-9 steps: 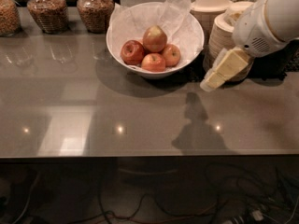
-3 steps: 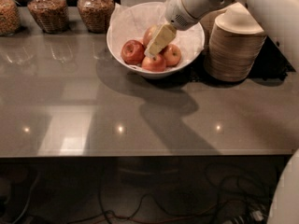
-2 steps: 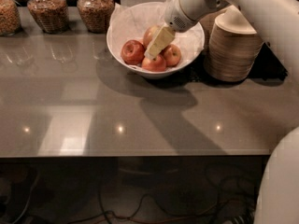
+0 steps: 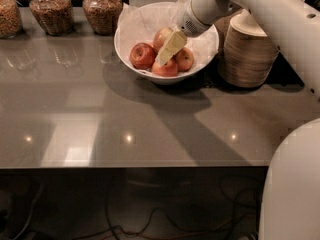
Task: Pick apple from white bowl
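- Hovering over the white bowl [image 4: 131, 68], the gripper [image 4: 169, 49] shows as one pale wedge pointing down and left among the fruit. I cannot tell whether it is open or closed.
- The apple [image 4: 161, 36] sits toward the back of the bowl on crinkled tissue [image 4: 142, 21]. It is the tallest of the four, red-orange with a yellowish blush.
- The wedge crosses its lower right side, so it may be touching the apple or just in front of it.
- A dark apple [image 4: 142, 55] lies to its left, and two smaller apples [image 4: 184, 59] lie in front and to the right, all close together.
- Handling, as a judgement: the apple is firm, round and fairly heavy, with smooth skin that could slip out of a shallow pinch.
- The best hold looks to be from above, across the widest part on either side of the stem and clear of the neighbours.
- The tissue is soft and may snag or lift with the fruit, and the other apples may roll once this one leaves.
- The apple's lower half and its seat in the tissue are hidden, and the gripper's tip blends into the fruit behind it.
- The arm [image 4: 260, 9] covers the bowl's far right rim.
- The beige bowls [image 4: 247, 54] stand stacked just to the right of the white bowl on the desk [image 4: 150, 129]. Whether the two touch is unclear.
- The jars [image 4: 102, 5] at the back are cut off by the top edge.
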